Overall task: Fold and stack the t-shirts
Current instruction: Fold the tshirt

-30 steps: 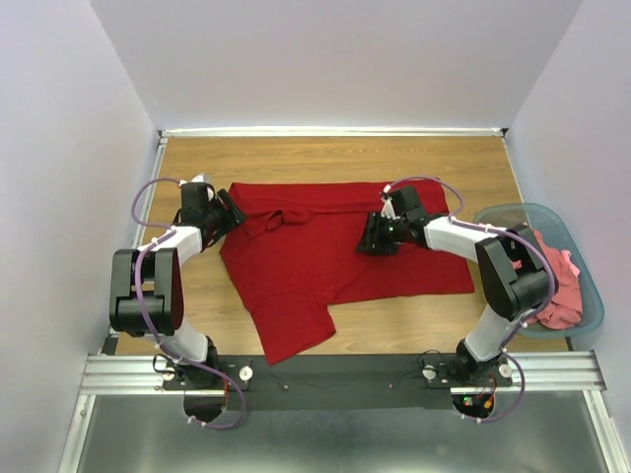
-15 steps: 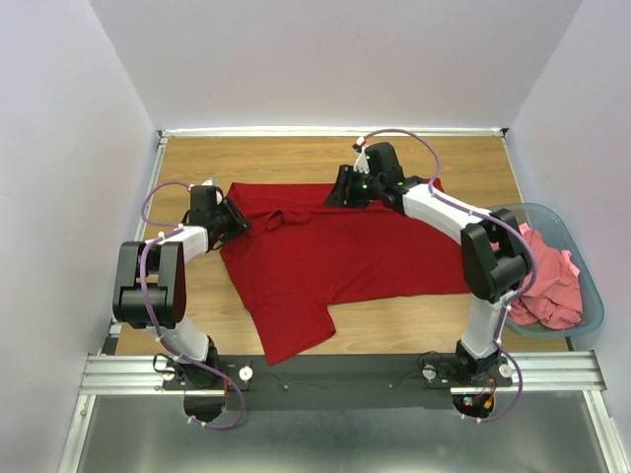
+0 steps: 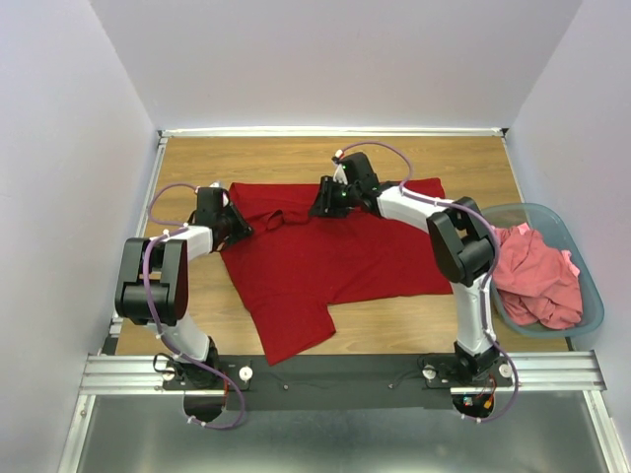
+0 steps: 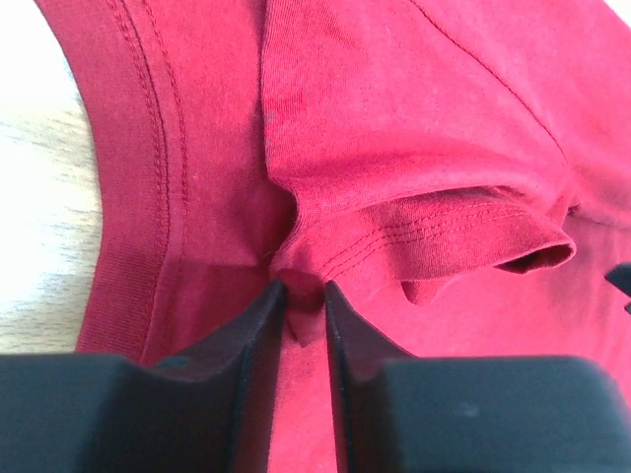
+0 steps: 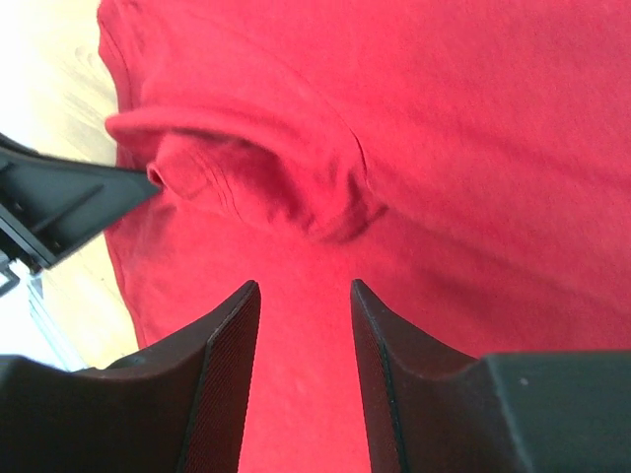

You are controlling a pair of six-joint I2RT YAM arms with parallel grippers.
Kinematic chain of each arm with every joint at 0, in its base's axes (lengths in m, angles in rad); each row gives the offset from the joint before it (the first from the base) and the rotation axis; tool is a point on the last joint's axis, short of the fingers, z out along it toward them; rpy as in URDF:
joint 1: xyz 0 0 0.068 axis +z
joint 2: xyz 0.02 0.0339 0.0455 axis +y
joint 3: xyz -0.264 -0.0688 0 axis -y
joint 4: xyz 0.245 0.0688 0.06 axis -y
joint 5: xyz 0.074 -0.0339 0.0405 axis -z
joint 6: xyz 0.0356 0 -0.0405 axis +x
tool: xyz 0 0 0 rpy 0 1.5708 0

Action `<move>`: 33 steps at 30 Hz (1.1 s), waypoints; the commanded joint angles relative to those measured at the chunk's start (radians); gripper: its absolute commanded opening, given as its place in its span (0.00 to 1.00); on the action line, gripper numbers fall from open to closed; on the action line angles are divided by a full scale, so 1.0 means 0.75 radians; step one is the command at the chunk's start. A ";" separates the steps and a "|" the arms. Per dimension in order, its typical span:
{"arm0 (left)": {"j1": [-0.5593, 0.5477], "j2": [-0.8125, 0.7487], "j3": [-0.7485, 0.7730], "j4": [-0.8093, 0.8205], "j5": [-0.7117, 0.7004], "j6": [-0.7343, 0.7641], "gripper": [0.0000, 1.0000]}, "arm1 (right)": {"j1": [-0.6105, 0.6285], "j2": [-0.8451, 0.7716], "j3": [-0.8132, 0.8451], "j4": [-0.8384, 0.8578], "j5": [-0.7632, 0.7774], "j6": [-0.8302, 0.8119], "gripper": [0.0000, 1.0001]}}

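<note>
A dark red t-shirt (image 3: pixel 340 256) lies spread on the wooden table, with one sleeve (image 4: pixel 434 236) folded back over the body near its left edge. My left gripper (image 3: pixel 240 225) sits at that left edge. Its jaws are shut on a small pinch of red fabric (image 4: pixel 306 296) just below the folded sleeve. My right gripper (image 3: pixel 320 203) hovers over the shirt's far edge near the middle, jaws open over flat cloth (image 5: pixel 304 291) with nothing between them. The right wrist view shows the folded sleeve (image 5: pixel 246 177) and the left gripper's finger (image 5: pixel 59 212) beyond it. Salmon-pink t-shirts (image 3: pixel 537 281) are heaped in the basket.
A grey-blue plastic basket (image 3: pixel 590 286) stands at the table's right edge, beside the right arm's base. White walls close in the table on the left, back and right. Bare wood shows along the far edge (image 3: pixel 256 158) and at the near right (image 3: pixel 414 320).
My right gripper has swung from the shirt's middle right to its far edge, leftward toward the folded sleeve. My left gripper's jaws have closed on fabric at the left edge.
</note>
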 commanded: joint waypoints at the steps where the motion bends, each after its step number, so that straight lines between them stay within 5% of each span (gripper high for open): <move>1: -0.002 -0.004 0.016 -0.047 -0.024 0.001 0.18 | 0.032 0.073 0.063 0.083 -0.038 0.052 0.49; 6: -0.002 -0.082 0.046 -0.078 -0.042 0.016 0.00 | 0.044 0.118 0.043 0.169 -0.052 0.121 0.45; 21: -0.002 -0.105 0.122 -0.180 -0.014 0.040 0.00 | 0.067 0.177 -0.045 0.357 -0.101 0.293 0.46; 33: 0.000 -0.123 0.218 -0.241 -0.005 0.042 0.00 | 0.150 0.118 -0.067 0.300 0.128 0.025 0.60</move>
